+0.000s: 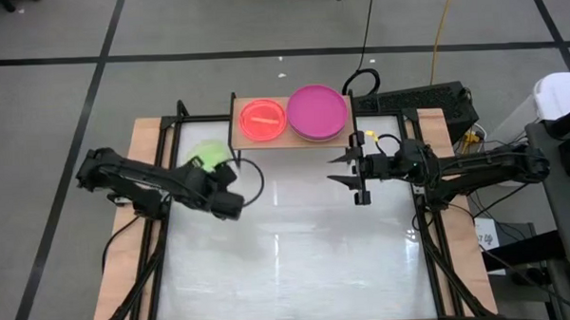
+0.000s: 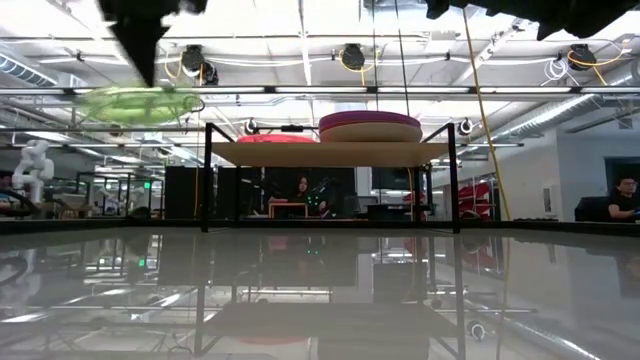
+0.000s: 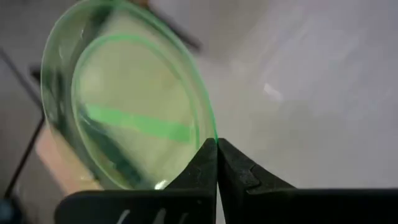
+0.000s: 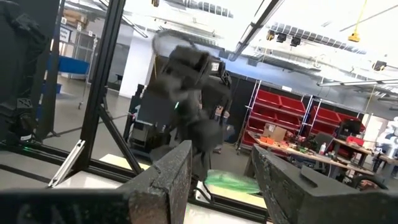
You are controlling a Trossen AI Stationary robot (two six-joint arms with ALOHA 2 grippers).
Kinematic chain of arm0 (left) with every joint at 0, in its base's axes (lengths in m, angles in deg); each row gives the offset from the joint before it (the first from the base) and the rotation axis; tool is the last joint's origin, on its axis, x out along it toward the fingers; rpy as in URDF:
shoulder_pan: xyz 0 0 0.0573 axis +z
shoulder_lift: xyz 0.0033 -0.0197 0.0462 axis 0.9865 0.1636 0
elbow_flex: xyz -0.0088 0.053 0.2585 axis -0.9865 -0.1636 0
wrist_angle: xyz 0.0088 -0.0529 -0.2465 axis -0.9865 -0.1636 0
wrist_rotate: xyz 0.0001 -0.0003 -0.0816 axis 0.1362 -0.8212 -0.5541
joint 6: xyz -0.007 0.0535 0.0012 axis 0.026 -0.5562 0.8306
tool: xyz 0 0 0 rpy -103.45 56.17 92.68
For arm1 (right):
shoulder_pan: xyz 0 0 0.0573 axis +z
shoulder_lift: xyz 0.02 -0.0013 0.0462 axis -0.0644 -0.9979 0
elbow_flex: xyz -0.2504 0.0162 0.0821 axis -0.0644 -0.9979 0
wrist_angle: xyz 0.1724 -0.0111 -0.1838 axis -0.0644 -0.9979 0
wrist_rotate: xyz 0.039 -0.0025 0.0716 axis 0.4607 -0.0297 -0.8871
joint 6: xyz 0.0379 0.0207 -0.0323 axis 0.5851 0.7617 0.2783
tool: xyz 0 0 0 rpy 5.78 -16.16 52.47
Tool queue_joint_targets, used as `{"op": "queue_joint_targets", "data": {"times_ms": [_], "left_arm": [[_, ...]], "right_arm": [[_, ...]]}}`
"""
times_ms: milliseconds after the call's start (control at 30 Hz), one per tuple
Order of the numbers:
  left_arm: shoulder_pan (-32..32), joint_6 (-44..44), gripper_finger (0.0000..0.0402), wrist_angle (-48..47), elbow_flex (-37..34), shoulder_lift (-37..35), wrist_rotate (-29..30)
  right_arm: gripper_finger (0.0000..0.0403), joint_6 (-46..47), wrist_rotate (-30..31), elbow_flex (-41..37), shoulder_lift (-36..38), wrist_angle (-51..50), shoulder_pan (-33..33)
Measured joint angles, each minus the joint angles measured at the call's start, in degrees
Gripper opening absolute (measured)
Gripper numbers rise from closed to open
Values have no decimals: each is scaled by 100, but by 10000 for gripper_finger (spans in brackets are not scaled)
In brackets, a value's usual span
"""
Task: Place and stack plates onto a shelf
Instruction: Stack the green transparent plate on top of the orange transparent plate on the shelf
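My left gripper point(image 3: 216, 163) is shut on a translucent green plate point(image 3: 127, 99) with a green bar mark. It holds the plate in the air left of the shelf, where the green plate point(image 2: 135, 101) also shows in the low view. The light-wood shelf point(image 1: 294, 139) stands at the table's far edge on black legs. A translucent pink-red plate point(image 1: 263, 120) lies on its left half. A magenta plate point(image 1: 317, 111) lies on a beige plate point(image 2: 372, 132) on its right half. My right gripper point(image 1: 348, 171) is open, hovering near the shelf's right end. My left gripper pinches the green plate by its rim point(image 3: 214, 140) between the two shut fingers, slanting down from above. The plate reaches out past the fingertips toward the table's far left. It is lifted clear of the table and lies roughly level at about shelf height.
The white tabletop point(image 1: 298, 264) sits inside a black frame point(image 1: 431, 250) on a wooden base. Cables and a dark box point(image 1: 426, 103) lie behind the shelf's right end. People sit at desks in the room beyond point(image 2: 300, 192).
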Motion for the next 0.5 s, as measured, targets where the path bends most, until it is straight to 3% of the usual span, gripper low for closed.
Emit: {"op": "queue_joint_targets", "data": {"times_ms": [133,267,367,500], "left_arm": [[314,-890,1,-2,499,-125,766],[803,-2508,1,296,753,-91,1337],[1194,-4285,0,1254,762,-115,1348],[1673,-6344,0,2678,757,-55,862]], "right_arm": [[153,-7,0,0,0,3,0],[153,-9,-1,0,0,2,0],[153,-14,5,0,0,2,0],[153,-37,9,0,0,2,0]]}}
